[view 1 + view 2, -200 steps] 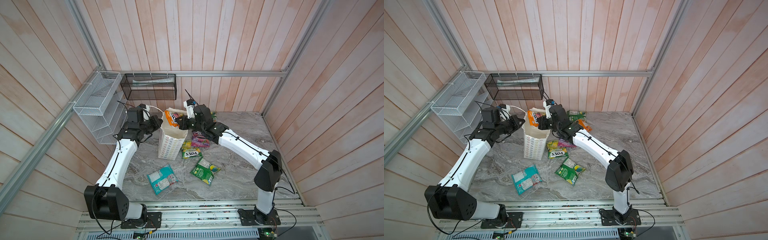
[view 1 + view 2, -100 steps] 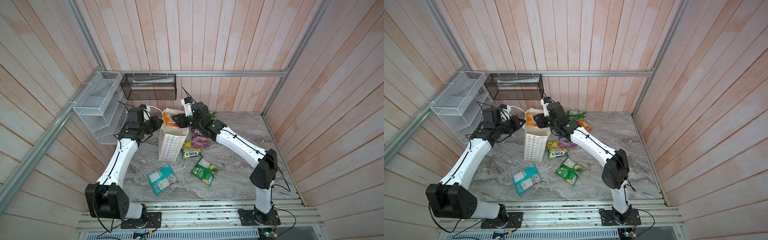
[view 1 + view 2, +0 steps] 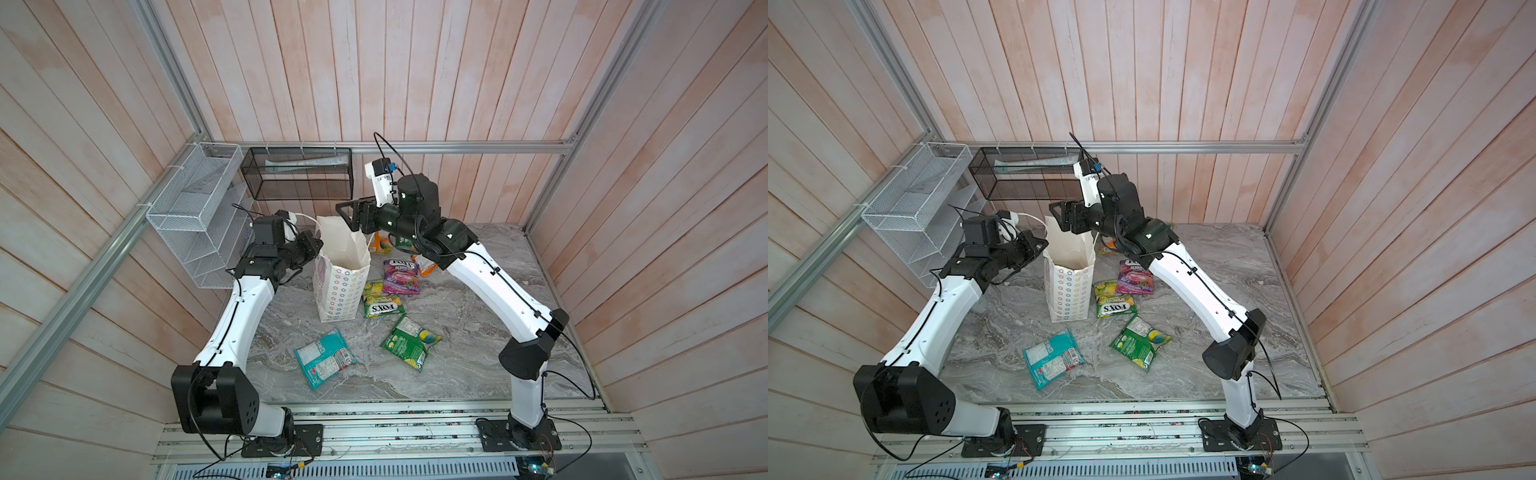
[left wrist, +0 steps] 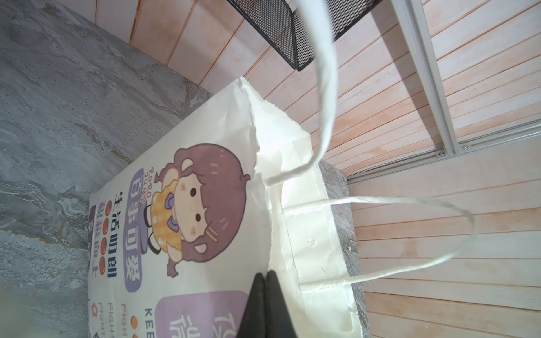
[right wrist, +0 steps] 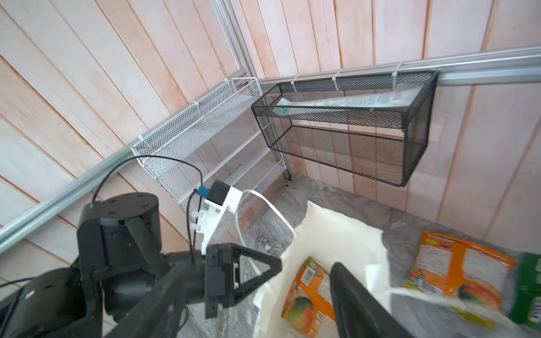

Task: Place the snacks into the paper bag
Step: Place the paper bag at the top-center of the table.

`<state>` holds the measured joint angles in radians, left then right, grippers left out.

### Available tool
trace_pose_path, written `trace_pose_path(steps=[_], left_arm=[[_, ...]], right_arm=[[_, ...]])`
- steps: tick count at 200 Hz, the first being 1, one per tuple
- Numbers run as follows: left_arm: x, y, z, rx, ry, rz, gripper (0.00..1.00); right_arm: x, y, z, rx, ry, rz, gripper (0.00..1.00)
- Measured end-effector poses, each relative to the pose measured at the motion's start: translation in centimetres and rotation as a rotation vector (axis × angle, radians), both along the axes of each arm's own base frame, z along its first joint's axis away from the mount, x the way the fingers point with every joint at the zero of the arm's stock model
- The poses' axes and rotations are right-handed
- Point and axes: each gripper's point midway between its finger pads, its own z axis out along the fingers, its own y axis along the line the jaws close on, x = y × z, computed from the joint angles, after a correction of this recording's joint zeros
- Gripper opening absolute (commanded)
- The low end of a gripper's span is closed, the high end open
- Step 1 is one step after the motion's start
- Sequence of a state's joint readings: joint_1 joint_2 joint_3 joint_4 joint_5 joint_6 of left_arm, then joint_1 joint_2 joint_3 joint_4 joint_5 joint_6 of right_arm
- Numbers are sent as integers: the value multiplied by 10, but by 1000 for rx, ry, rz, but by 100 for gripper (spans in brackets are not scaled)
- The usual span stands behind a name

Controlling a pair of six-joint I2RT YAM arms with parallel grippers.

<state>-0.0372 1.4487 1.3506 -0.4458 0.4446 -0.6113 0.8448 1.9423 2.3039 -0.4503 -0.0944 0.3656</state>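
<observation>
Right wrist view: orange pouch point(image 5: 310, 292) was noted inside paper bag point(image 5: 336, 234) under spread right gripper point(image 3: 351, 214), which bag was best held pinched by left gripper point(image 4: 265, 278).

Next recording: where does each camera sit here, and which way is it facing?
Top views: high at the front, looking down toward the back wall; left arm and right arm show whole, right gripper over the paper bag.
Left wrist: on the left arm, looking along the left gripper, jaws shut on the bag's rim; only jaw tips show.
Right wrist: on the right arm, looking across the bag's mouth toward the black mesh basket; its open jaws and the left arm show.
Shared: bag and basket appear in every view.
</observation>
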Motion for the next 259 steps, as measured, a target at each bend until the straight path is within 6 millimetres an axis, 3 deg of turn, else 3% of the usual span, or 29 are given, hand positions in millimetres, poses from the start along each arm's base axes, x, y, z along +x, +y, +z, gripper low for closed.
trace_pose_path(steps=[21,48,83,111,148,161,178,221,259], left_arm=[[1,0,-1,-2,5,1,0],[1,0,-2,-2,8,3,0],[1,3,-3,0,10,9,0],[1,3,-3,0,13,12,0],[0,3,-4,0,16,12,0],[0,3,-4,-1,16,11,0],[1,3,-5,0,19,11,0],[3,3,-10,1,30,12,0],[3,4,-10,3,30,14,0]], right_arm=[[-7,-27,-14,-73,9,-63,84],[-30,-71,-52,-150,62,-127,85],[-64,-135,-102,-166,122,-228,92],[-65,-192,-146,-143,208,-358,92],[-46,-276,-244,-130,406,-584,92],[-38,-298,-278,-125,485,-639,93],[-23,-316,-309,-107,560,-691,93],[40,-318,-350,-57,653,-704,93],[111,-310,-355,-10,643,-680,93]])
